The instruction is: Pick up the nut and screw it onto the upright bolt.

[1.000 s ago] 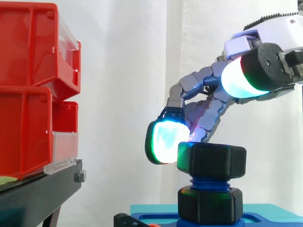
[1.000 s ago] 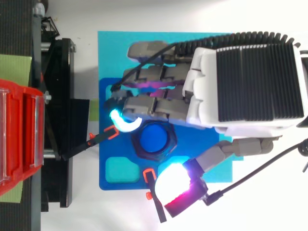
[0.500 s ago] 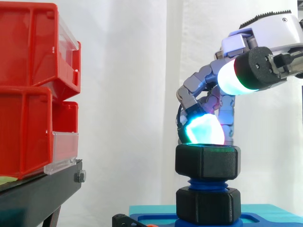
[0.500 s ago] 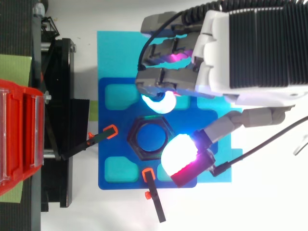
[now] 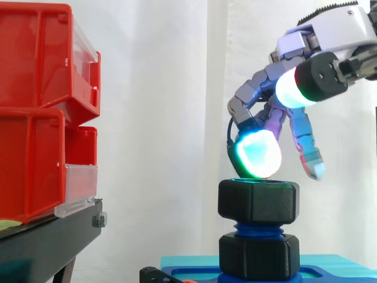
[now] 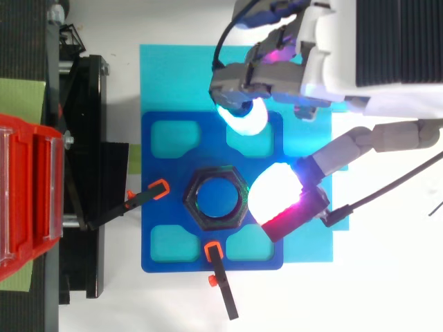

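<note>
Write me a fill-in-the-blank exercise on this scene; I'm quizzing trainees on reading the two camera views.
The upper nut on the bolt is coloured ___. Seen from the top, the upper nut has ___ sides. The hand hangs ___ the upper nut, holding nothing. The bins at the left are ___.
Missing words: black; six; above; red.

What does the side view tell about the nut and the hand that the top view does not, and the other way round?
Side view: the nut sits high on the blue bolt, above a second black nut. Top view: the pads of the hand stand beside the nut, not over it. Both: the red bins, and the hand open, holding nothing.
</note>
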Motion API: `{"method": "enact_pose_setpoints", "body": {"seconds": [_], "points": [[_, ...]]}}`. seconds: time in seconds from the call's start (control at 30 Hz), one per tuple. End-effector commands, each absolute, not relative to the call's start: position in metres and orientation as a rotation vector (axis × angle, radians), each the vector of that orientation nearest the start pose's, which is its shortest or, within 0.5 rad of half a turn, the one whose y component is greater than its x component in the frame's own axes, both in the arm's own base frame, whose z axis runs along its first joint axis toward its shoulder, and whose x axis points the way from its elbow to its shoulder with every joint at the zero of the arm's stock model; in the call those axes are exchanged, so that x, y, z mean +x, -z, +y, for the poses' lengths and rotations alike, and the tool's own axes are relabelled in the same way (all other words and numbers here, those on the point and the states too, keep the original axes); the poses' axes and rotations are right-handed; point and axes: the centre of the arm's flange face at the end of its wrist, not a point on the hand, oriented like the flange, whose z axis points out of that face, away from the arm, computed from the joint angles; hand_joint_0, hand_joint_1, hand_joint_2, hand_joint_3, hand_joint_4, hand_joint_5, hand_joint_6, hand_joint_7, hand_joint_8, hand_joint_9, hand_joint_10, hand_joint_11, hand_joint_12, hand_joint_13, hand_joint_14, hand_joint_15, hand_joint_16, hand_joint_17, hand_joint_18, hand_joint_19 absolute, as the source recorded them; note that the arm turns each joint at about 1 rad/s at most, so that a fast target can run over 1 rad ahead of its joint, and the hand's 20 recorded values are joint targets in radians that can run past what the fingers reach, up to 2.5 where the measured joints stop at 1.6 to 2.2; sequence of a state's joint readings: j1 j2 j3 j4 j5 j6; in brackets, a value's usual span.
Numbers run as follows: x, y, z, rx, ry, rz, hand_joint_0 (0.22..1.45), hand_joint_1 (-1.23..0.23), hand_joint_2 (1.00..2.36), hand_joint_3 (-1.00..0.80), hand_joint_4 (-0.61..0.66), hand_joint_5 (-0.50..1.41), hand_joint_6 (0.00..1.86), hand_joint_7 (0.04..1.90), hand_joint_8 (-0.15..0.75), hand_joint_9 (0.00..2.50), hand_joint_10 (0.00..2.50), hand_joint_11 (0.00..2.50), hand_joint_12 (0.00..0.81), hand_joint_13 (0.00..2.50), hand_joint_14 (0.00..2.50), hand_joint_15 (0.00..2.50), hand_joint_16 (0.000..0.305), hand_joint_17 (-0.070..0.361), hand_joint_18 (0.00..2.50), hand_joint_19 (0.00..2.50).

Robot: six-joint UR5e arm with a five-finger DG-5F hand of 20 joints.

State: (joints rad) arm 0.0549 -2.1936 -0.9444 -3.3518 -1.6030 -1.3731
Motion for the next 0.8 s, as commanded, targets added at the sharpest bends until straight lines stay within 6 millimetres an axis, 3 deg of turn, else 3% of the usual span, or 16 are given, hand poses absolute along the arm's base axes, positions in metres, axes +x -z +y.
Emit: {"method": "enact_pose_setpoints", "body": {"seconds": [0.0,0.13,0.3,0.53,0.77], "points": [[0.723,-0.408,-0.094,0.103,-0.205,1.772,0.52,-0.28,1.0,-0.5,0.26,-0.05,0.5,0.97,0.284,1.31,0.0,0.15,0.285,0.8,0.0,0.0,0.028,0.062,0.47,0.0],[0.722,-0.44,-0.097,0.102,-0.199,1.761,0.5,-0.29,1.0,-0.5,0.24,-0.1,0.5,0.82,0.288,1.1,0.0,0.09,0.313,0.67,0.0,0.0,0.034,0.077,0.38,0.0],[0.724,-0.445,-0.092,0.099,-0.208,1.743,0.5,-0.29,1.0,-0.5,0.21,-0.13,0.5,0.72,0.281,0.92,0.0,0.01,0.338,0.54,0.0,0.0,0.039,0.087,0.27,0.0],[0.731,-0.394,-0.079,0.159,-0.288,1.725,0.47,-0.29,1.0,-0.5,0.17,-0.17,0.5,0.63,0.26,0.63,0.0,0.0,0.369,0.27,0.0,0.0,0.046,0.104,0.0,0.0],[0.735,-0.379,-0.072,0.172,-0.329,1.691,0.45,-0.27,1.0,-0.5,0.16,-0.17,0.5,0.62,0.254,0.5,0.0,0.0,0.374,0.11,0.0,0.0,0.051,0.115,0.0,0.0]]}}
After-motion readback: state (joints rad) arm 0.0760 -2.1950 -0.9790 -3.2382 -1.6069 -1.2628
